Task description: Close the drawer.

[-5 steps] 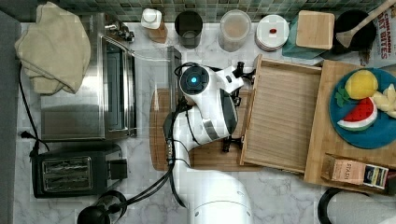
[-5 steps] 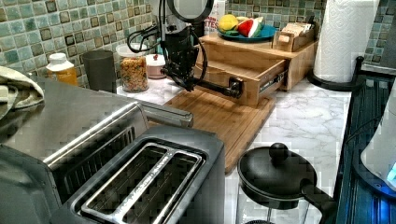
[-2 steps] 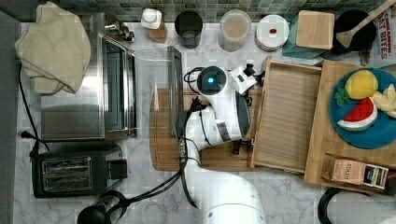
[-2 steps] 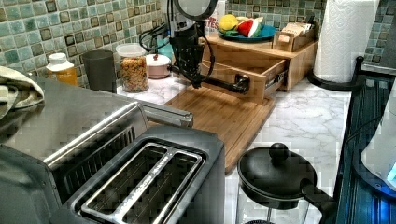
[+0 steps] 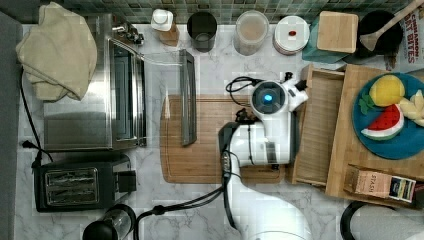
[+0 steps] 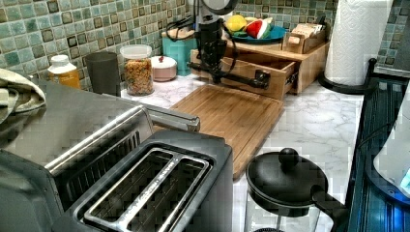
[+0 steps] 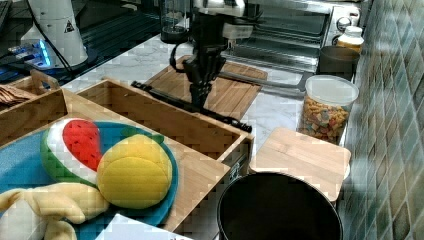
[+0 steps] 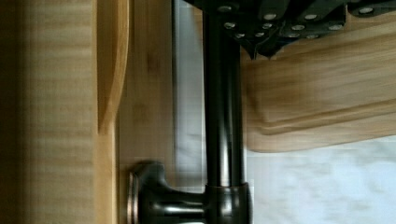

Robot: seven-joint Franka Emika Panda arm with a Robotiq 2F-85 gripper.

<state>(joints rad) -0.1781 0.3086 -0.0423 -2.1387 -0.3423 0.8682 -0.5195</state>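
Top view: carton reads "STASH" (image 5: 378,183). Light-wood drawer (image 5: 321,127), grained bottom, thin walls, sits further inside its wooden cabinet (image 5: 345,150) than a second ago. Gripper (image 7: 198,95) against the black bar handle (image 7: 165,99); jaws nearly closed. Marble counter (image 5: 200,210) beneath.

Top view: drawer (image 5: 320,130) partly out of cabinet (image 5: 350,170), projecting toward the top view's left. Cutting board (image 5: 200,150) on bench (image 5: 210,70) just left of drawer front. Toaster oven (image 5: 90,90) further left; toaster (image 5: 75,182) below it. Plate (image 5: 400,145) on cabinet top.
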